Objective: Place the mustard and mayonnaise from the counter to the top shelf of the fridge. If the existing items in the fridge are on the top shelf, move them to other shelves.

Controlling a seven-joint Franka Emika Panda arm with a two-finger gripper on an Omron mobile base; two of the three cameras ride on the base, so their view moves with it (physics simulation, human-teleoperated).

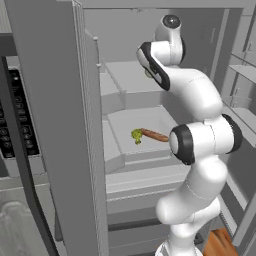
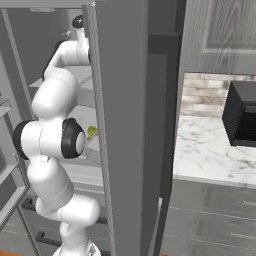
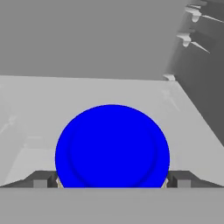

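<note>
The mayonnaise (image 3: 112,146) shows its round blue lid from above in the hand view, held over the top shelf (image 3: 39,113) of the fridge. My gripper (image 3: 112,181) is closed on the jar, one dark fingertip (image 3: 43,180) on each side, against its tan body. In the left base view the arm reaches up to the top shelf (image 1: 125,77). A yellowish speck (image 1: 148,74) peeks out behind the forearm; I cannot tell what it is. I cannot make out the mustard. The broccoli (image 1: 136,135) and the sausage stick (image 1: 155,135) lie on the tray shelf one level lower.
The open fridge door (image 1: 55,125) stands close on the left, with door racks (image 1: 245,75) on the right. In the right base view the other door (image 2: 130,125) hides most of the interior. The marble counter (image 2: 210,150) carries a black microwave (image 2: 242,117).
</note>
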